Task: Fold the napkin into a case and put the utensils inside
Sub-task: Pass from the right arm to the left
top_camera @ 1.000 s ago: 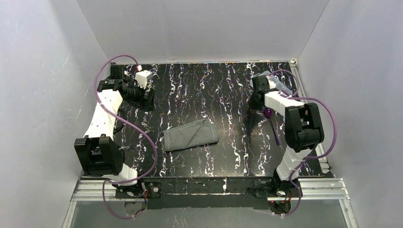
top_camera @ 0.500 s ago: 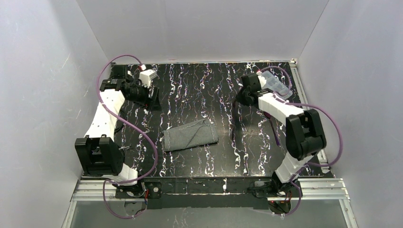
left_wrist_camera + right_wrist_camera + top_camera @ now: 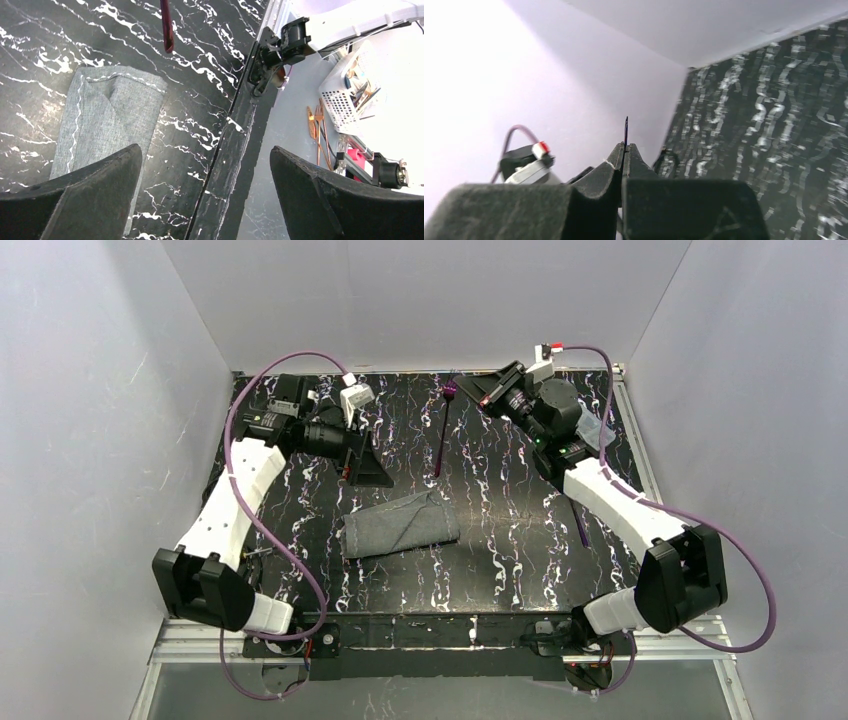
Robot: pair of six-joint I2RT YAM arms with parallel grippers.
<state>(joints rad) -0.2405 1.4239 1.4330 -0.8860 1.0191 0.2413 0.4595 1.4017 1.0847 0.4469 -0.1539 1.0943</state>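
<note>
The right gripper (image 3: 472, 389) has its fingers pressed together on one end of a purple utensil (image 3: 442, 440). In the right wrist view only a thin dark sliver of it stands up between the pads. Whether it is the spoon or the fork I cannot tell. It seems to be lifted off the table (image 3: 500, 570), with its long axis running near-far and its free end pointing toward the near side.

The case (image 3: 400, 525) lies flat at mid-table, near and slightly left of that free end. Its long axis runs left-right, and its right end is tilted a little toward the far side. The left wrist view shows the overlapped, stitched flaps at the end facing the utensil, so that is probably the mouth.

The two long axes are crossed. The utensil will likely have to swing round to line up with the case before it can slide in from the right.

The left gripper (image 3: 204, 160) hovers just far-left of the case with its fingers wide apart and nothing between them. It is the nearer arm to the cloth and is well placed to pin it or lift a flap.

There is open table to the right of the case for the approach. A second utensil (image 3: 580, 525) lies there beside the right arm, and a clear plastic box (image 3: 603, 430) sits at the far right, well apart from the case.
</note>
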